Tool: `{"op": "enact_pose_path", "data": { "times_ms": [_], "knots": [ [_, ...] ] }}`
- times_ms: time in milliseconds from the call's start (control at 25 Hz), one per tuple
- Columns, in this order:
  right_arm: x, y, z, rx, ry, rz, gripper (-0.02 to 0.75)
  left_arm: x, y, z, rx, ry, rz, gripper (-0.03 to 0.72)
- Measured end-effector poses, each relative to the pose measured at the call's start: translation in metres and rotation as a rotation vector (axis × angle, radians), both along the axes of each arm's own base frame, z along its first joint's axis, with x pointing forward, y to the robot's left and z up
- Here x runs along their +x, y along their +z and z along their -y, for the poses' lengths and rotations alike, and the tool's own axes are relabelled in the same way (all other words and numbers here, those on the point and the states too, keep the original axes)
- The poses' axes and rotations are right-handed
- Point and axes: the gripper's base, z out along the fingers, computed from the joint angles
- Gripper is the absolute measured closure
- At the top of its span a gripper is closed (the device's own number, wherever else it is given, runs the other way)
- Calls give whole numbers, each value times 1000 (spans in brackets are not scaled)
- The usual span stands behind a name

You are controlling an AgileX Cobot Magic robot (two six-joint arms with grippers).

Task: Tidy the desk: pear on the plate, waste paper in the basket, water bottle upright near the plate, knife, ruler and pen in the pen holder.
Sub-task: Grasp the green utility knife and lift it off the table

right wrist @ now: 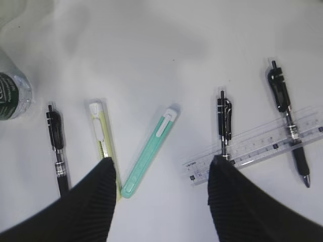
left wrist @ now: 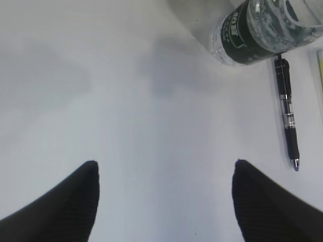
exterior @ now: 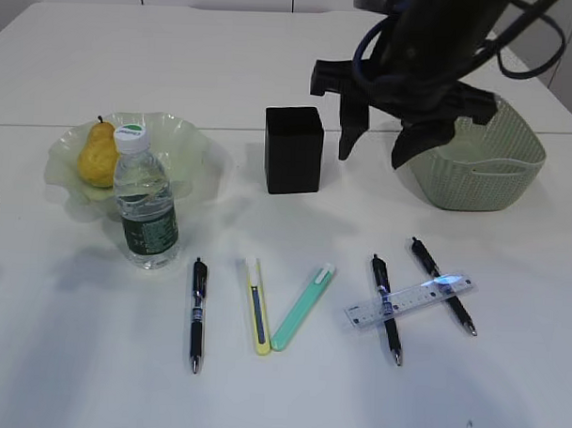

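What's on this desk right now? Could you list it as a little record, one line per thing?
Fruit: yellow pear in the wavy pale green glass plate.
Bottle: clear plastic water bottle, upright beside the plate.
Holder: matte black square pen holder.
Basket: sage-green woven-look basket.
Knives: yellow utility knife, green utility knife.
Ruler: transparent ruler lying across two black pens.

Three black click pens lie along the lower half of the frame. Two slim utility knives: one yellow, one mint green. One clear plastic ruler, lower right. One yellow pear, one clear water bottle, one wavy green glass plate, one black square pen holder, one sage-green woven-look basket.
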Motion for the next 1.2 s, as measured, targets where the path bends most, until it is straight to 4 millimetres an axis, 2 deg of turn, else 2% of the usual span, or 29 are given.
{"op": "enact_pose_path", "data": {
  "times_ms": [440,560,920,1200],
  "knots": [
    [16,-75,-28,40,-190,-232,309,3,1,0,2,5,29,105],
    [20,-90,-32,50,-229,-262,309,4,1,0,1,9,42,105],
    [28,-121,-37,64,-311,-293,309,4,2,0,0,11,47,105],
    [34,-136,-40,64,-332,-301,309,4,2,0,-2,11,47,105]
  ]
}}
